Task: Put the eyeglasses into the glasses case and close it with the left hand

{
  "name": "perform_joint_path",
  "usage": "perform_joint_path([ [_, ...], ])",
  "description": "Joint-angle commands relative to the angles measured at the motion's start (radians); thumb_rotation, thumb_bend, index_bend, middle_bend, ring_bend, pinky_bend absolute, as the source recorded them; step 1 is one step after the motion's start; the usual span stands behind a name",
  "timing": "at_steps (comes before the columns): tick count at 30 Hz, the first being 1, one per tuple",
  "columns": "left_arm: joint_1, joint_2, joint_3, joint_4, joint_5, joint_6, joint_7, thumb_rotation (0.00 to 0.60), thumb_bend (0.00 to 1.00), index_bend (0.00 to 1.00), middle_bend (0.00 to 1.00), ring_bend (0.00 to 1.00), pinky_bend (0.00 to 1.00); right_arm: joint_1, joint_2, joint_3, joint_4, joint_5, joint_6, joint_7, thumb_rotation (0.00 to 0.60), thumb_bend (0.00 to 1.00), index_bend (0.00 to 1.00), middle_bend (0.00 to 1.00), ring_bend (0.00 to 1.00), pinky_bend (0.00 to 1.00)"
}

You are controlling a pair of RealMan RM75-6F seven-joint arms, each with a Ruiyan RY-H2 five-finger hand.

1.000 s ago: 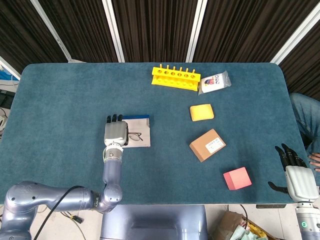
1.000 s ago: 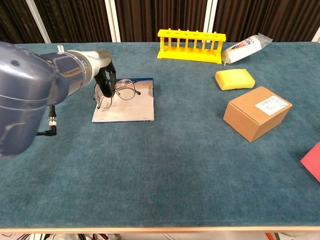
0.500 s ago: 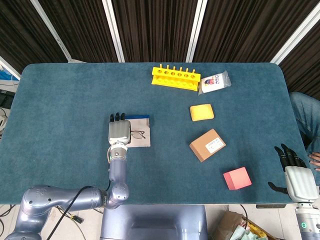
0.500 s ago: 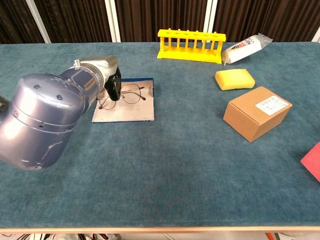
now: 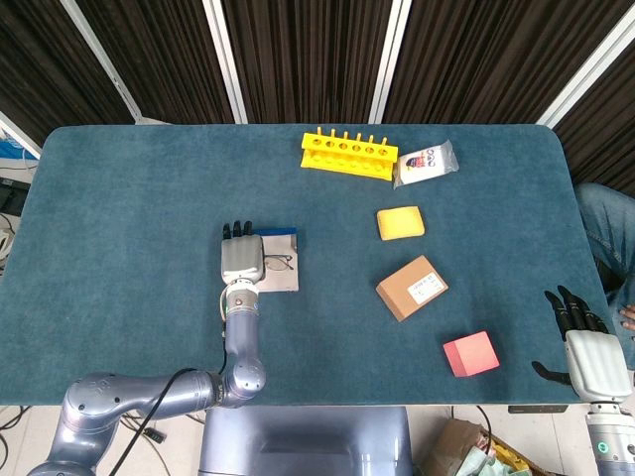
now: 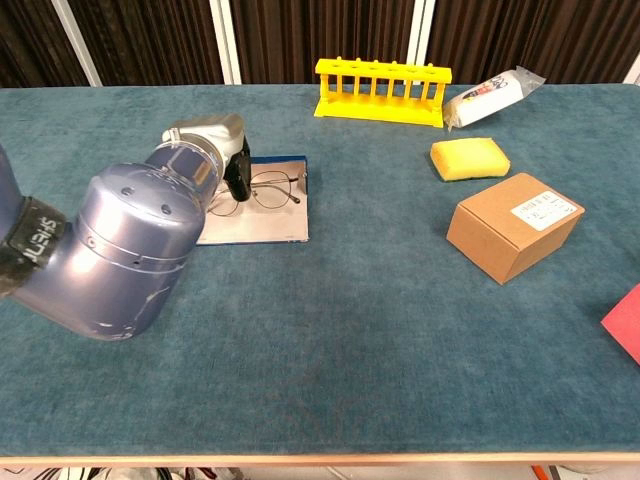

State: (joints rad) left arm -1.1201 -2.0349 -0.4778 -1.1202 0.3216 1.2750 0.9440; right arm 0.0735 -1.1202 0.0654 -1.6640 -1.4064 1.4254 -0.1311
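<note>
Eyeglasses (image 6: pixel 268 190) over open glasses case (image 6: pixel 270 222), lenses side by side, left hand (image 5: pixel 241 260) gripping

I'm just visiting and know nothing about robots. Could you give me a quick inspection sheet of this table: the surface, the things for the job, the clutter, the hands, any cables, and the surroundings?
Surface: teal table, no spills seen.
Job's things: eyeglasses over the open glasses case, which lies flat; the case is not yet closed.
Clutter: yellow rack, white packet, yellow sponge, cardboard box, pink block.
Hands: left hand is at the eyeglasses and appears to hold them; right hand rests off the table's right edge, fingers apart, holding nothing.
Cables: a black cable runs along the left arm.
Surroundings: dark slatted wall; someone's blue-clad leg at the right edge.
</note>
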Motion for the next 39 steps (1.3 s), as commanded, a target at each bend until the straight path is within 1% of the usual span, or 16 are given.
perform_joint_path([
  [1, -0.008, -0.018, 0.0, 0.03, 0.019, -0.002, 0.002, 0.6, 0.42, 0.57, 0.11, 0.0, 0.01, 0.0, 0.0, 0.0, 0.001, 0.002, -0.002, 0.0, 0.6, 0.14, 0.07, 0.02, 0.1, 0.23],
  [6, -0.012, -0.049, -0.018, 0.086, 0.028, -0.022, -0.006, 0.6, 0.42, 0.57, 0.11, 0.0, 0.01, 0.0, 0.001, 0.001, -0.002, 0.004, -0.003, 0.002, 0.6, 0.14, 0.07, 0.02, 0.1, 0.23],
  [11, -0.011, -0.067, -0.03, 0.118, 0.031, -0.038, 0.0, 0.6, 0.42, 0.57, 0.11, 0.0, 0.01, 0.001, 0.002, 0.002, -0.003, 0.008, -0.005, 0.003, 0.6, 0.14, 0.07, 0.02, 0.1, 0.23],
  [23, -0.008, -0.088, -0.064, 0.147, 0.048, -0.046, 0.005, 0.6, 0.42, 0.57, 0.11, 0.0, 0.01, 0.001, 0.007, 0.004, -0.009, 0.015, -0.011, 0.007, 0.6, 0.14, 0.07, 0.02, 0.1, 0.23],
  [32, -0.009, -0.095, -0.09, 0.163, 0.056, -0.053, 0.011, 0.6, 0.42, 0.53, 0.11, 0.0, 0.01, 0.002, 0.008, 0.003, -0.01, 0.016, -0.013, 0.007, 0.6, 0.14, 0.07, 0.02, 0.1, 0.23],
  [39, -0.011, -0.099, -0.095, 0.171, 0.071, -0.067, 0.013, 0.6, 0.42, 0.51, 0.11, 0.0, 0.01, 0.002, 0.009, 0.004, -0.013, 0.021, -0.015, 0.005, 0.6, 0.14, 0.07, 0.02, 0.1, 0.23],
])
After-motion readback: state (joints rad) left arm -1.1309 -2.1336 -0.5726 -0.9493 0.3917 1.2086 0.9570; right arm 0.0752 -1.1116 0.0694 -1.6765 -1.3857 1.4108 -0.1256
